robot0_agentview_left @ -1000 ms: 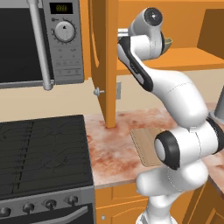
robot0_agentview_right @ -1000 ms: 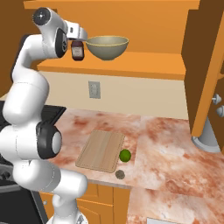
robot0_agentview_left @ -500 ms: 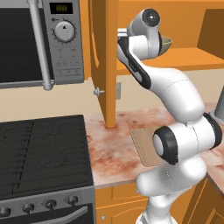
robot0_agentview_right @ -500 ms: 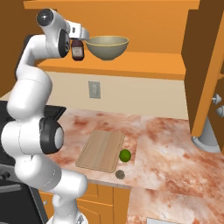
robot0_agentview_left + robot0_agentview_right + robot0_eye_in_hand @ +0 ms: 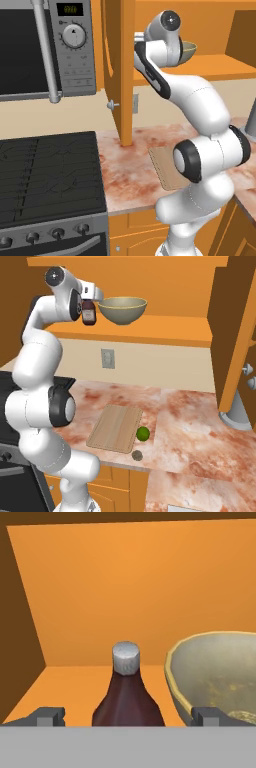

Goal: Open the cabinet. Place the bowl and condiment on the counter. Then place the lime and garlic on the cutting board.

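Cabinet [image 5: 150,286] open, doors swung out to both sides: one door edge [image 5: 120,75] with silver knob just left of the arm, other door [image 5: 235,341] at far right. Gripper [image 5: 127,714] up at shelf height, jaws spread wide, holding nothing; fingertips [image 5: 50,716] flank the condiment bottle [image 5: 127,697] with a gap each side, right tip close to the bowl rim. Bowl [image 5: 122,309] upright on shelf just beside the bottle, glossy olive-beige, looks empty. Bottle dark brown, narrow neck, grey cap. Counter [image 5: 190,416] below mostly free. Cutting board [image 5: 116,427] flat near front edge, nothing on it. Lime [image 5: 143,433] touching board's right edge; garlic [image 5: 136,456] on counter just off the board's front corner. Stove top [image 5: 50,175] left of counter, microwave [image 5: 45,47] above it.
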{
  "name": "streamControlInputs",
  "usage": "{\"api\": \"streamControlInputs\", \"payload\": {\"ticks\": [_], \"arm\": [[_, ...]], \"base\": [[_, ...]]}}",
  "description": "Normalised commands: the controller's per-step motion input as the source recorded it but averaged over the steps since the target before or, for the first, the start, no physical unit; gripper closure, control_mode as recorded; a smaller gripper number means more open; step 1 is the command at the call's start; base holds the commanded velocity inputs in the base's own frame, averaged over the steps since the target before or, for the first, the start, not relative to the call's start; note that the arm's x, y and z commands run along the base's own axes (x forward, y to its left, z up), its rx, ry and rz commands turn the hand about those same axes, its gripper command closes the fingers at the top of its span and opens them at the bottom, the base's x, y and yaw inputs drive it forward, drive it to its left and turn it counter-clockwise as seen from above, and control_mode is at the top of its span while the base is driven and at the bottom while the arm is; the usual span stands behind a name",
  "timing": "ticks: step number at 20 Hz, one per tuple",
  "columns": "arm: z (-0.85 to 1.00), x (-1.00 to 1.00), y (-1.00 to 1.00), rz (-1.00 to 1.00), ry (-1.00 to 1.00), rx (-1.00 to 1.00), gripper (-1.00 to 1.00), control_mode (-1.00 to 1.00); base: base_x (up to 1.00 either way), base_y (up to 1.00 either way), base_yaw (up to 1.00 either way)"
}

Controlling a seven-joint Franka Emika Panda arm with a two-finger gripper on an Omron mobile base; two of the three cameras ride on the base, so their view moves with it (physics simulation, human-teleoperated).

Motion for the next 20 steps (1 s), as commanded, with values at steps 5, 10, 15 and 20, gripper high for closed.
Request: {"api": "streamControlInputs", "payload": {"ticks": [5, 10, 15, 20], "arm": [[0.00, 0.10, 0.00, 0.00, -0.01, 0.00, -1.00, -1.00], [0.00, 0.05, 0.00, 0.00, 0.00, 0.00, -1.00, -1.00], [0.00, 0.04, 0.01, 0.00, 0.00, 0.00, -1.00, -1.00], [0.00, 0.03, 0.01, 0.00, -0.01, 0.00, -1.00, -1.00]], "base": [[0.00, 0.00, 0.00], [0.00, 0.00, 0.00], [0.00, 0.00, 0.00], [0.00, 0.00, 0.00]]}}
